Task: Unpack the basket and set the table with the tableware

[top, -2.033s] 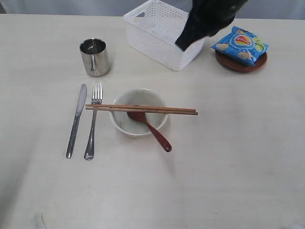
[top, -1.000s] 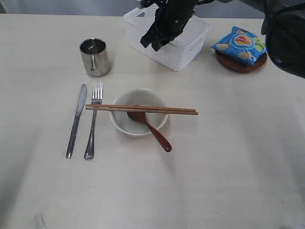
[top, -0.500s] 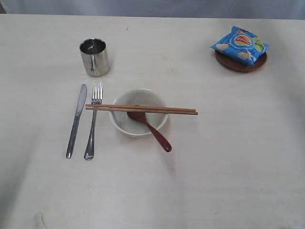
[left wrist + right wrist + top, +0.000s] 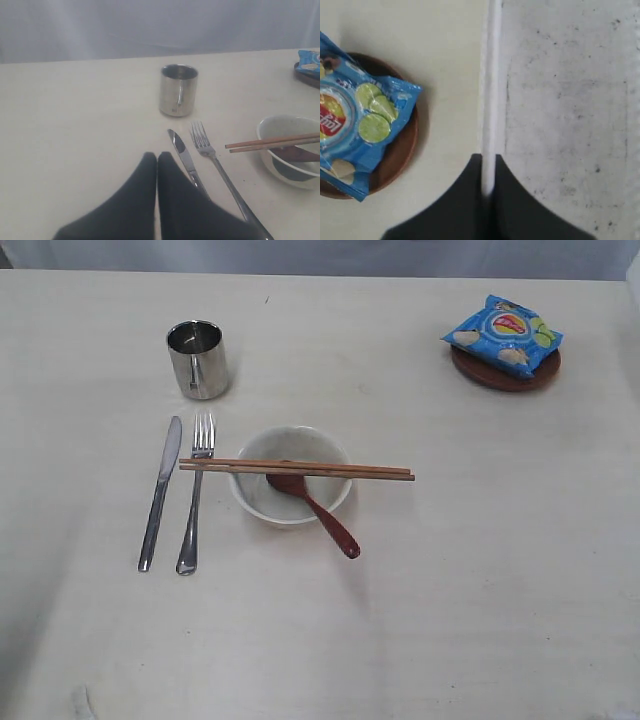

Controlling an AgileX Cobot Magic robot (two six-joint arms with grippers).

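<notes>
1. My right pincer (image 4: 487,158) is clenched on a thin white edge that runs between its fingers. I judge this edge to be the rim of the basket (image 4: 493,75), held at the far right end of the desk (image 4: 480,580). The basket does not show in the exterior view.
2. My left pincer (image 4: 157,160) is clenched too, fingertips pressed together with nothing between them. It hangs high over the desk, well short of the knife (image 4: 184,159).
3. Near the right pincer sits the small brown plate (image 4: 402,150), far right on the desk, with the blue chips bag (image 4: 355,115) lying on it.
4. Out from the left pincer, the knife and the fork (image 4: 194,502) lie side by side, and the steel cup (image 4: 198,360) stands upright farther back.
5. Right of the fork is the bowl (image 4: 255,506). The two chopsticks (image 4: 300,469) lie across its rim, and the wooden spoon (image 4: 325,518) leans out toward the near right.
6. By my reckoning the unpacking is done and the place is laid. What is left is to put the basket aside and let it go. Whether the chips bag belongs on the plate I cannot tell.
</notes>
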